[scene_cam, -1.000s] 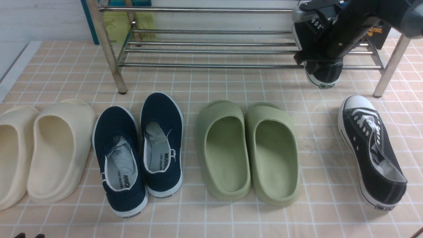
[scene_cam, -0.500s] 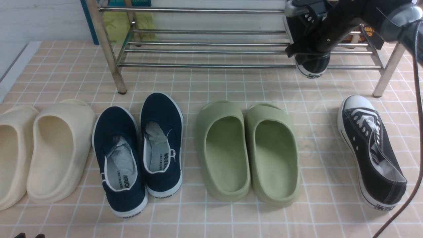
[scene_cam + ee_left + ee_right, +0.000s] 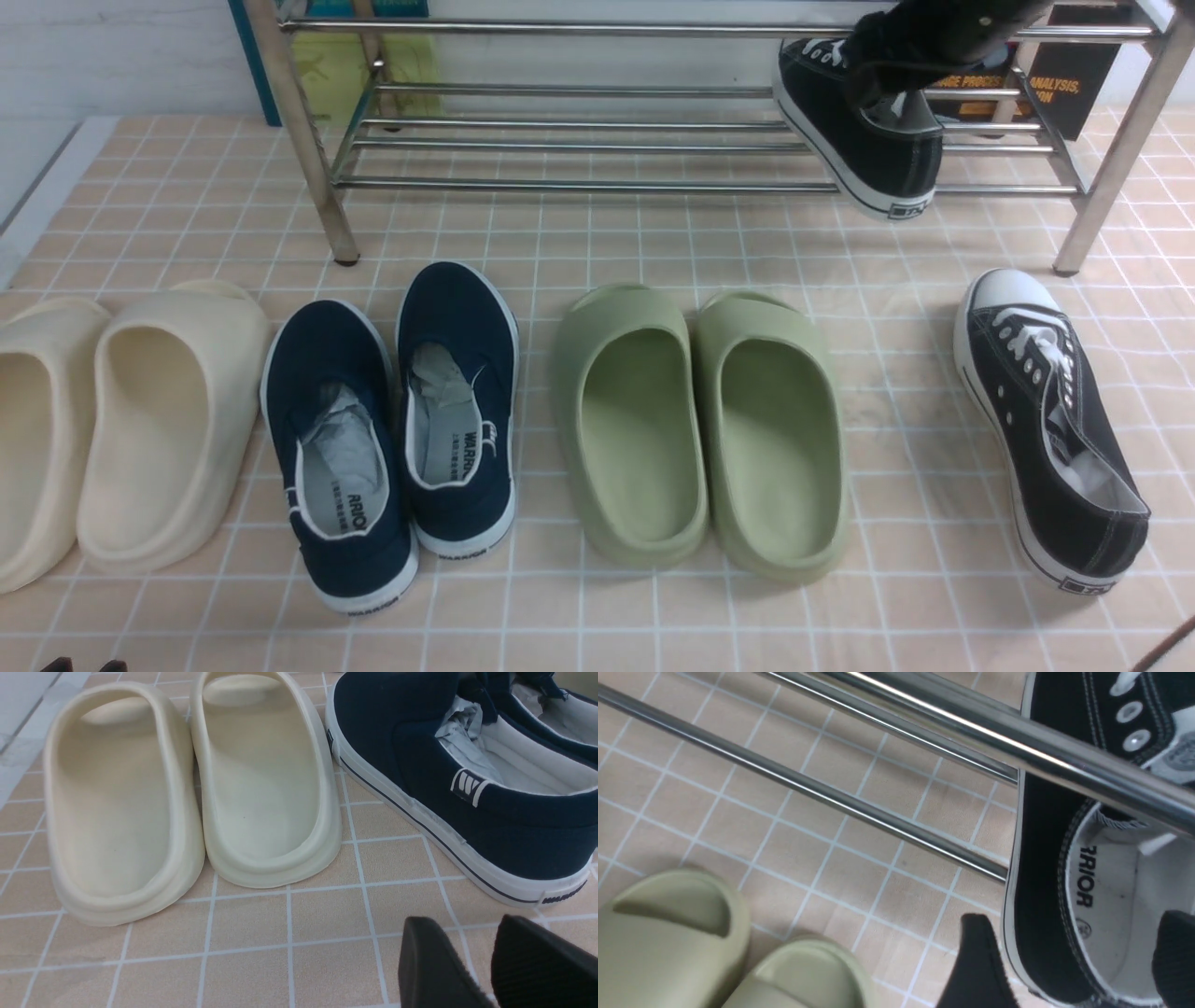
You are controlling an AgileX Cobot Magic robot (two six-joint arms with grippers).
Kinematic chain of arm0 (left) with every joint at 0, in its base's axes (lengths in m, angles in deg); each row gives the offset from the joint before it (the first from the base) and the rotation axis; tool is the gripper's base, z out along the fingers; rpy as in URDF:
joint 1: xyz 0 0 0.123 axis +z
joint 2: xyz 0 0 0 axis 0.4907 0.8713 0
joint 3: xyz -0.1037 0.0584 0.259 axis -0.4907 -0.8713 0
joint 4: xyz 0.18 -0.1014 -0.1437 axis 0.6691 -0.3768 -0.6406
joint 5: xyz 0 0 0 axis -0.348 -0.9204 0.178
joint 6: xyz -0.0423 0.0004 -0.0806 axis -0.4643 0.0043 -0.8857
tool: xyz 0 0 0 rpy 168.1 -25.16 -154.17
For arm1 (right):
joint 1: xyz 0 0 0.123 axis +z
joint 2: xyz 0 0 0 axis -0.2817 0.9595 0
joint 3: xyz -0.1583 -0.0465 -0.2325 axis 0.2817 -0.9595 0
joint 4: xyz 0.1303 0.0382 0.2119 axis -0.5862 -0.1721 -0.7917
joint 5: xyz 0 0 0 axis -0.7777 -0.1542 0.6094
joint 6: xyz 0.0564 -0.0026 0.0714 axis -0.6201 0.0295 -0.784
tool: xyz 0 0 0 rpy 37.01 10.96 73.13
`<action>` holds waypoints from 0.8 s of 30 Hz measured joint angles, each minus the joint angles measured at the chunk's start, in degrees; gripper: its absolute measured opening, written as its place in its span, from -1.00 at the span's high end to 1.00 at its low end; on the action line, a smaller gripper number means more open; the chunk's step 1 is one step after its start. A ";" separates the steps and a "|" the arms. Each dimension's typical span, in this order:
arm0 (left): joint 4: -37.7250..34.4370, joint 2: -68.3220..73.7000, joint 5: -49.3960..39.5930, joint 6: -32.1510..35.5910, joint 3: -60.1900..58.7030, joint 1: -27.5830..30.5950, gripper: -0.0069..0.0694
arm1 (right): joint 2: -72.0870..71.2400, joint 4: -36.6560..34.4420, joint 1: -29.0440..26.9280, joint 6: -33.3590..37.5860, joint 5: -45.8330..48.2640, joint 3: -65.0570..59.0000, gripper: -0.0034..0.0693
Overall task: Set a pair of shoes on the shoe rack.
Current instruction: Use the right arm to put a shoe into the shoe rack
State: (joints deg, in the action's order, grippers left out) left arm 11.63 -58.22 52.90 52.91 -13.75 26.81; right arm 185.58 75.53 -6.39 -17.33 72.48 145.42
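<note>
At the shoe rack, withdraw right gripper (spread, sneaker released) straight clear without nudging the overhanging heel.

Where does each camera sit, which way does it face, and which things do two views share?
Front view: between the arms, facing forward to the shoe rack; the right arm shows top right.
Left wrist view: low over the cream slides and a navy slip-on; the left end effector shows.
Right wrist view: above the rack bars, looking down on the black sneaker; the right end effector straddles its side wall.
Shared: front and right wrist both show that sneaker.
</note>
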 joint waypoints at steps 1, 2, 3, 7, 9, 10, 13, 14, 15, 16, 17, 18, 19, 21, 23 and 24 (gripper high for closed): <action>0.00 0.00 0.00 0.00 0.00 0.00 0.19 | -1.61 0.31 0.00 0.00 0.14 -1.53 -0.42; 0.00 0.00 0.00 0.00 0.00 0.00 0.19 | -2.76 0.72 0.00 0.00 0.14 -2.73 -0.41; 0.00 0.00 0.00 0.00 0.00 0.00 0.19 | -4.02 1.52 -0.06 0.00 0.43 -4.23 -0.38; 0.00 0.00 0.00 0.00 0.00 0.00 0.19 | -5.67 3.87 -1.54 -1.18 1.28 -9.93 -0.02; 0.00 0.00 0.00 0.00 0.00 0.00 0.19 | -4.61 4.35 -2.78 -1.95 0.67 -12.98 0.31; 0.00 0.00 0.00 0.00 0.00 0.00 0.19 | -3.98 4.59 -3.20 -2.01 0.03 -14.24 0.48; 0.00 0.00 0.00 0.00 0.00 0.00 0.19 | -1.42 5.24 -3.83 -2.35 -2.59 -15.74 0.84; 0.00 0.00 0.00 0.00 0.00 0.00 0.19 | -0.13 5.33 -3.88 -2.41 -4.53 -15.86 0.93; 0.00 0.00 0.00 0.00 0.00 0.00 0.19 | 0.27 5.33 -3.88 -2.41 -5.25 -15.95 0.94; 0.00 0.00 0.00 0.00 0.00 0.00 0.19 | 1.35 4.66 -3.74 -2.41 -7.60 -16.14 0.95; 0.00 0.00 0.00 0.00 0.00 0.00 0.19 | 1.90 4.16 -3.52 -2.51 -8.82 -16.20 0.95; 0.00 0.00 0.00 0.00 0.00 0.00 0.19 | 2.04 4.09 -3.36 -2.59 -8.88 -16.20 0.95; 0.00 0.00 0.00 0.00 0.00 0.00 0.19 | 2.09 3.92 -3.26 -2.58 -9.02 -16.20 0.95; 0.00 0.00 0.00 0.00 0.00 0.00 0.19 | 2.04 3.35 -3.06 -2.58 -9.41 -16.20 0.95; 0.00 0.00 0.00 0.00 0.00 0.00 0.19 | 1.99 3.22 -2.93 -2.60 -9.56 -16.20 0.95; 0.00 0.00 0.00 0.00 0.00 0.00 0.19 | 1.98 3.43 -2.67 -2.60 -9.47 -16.20 0.94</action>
State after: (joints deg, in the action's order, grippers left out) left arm 11.63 -58.22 52.90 52.91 -13.75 26.81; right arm 187.56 78.96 -9.06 -19.94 63.01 129.23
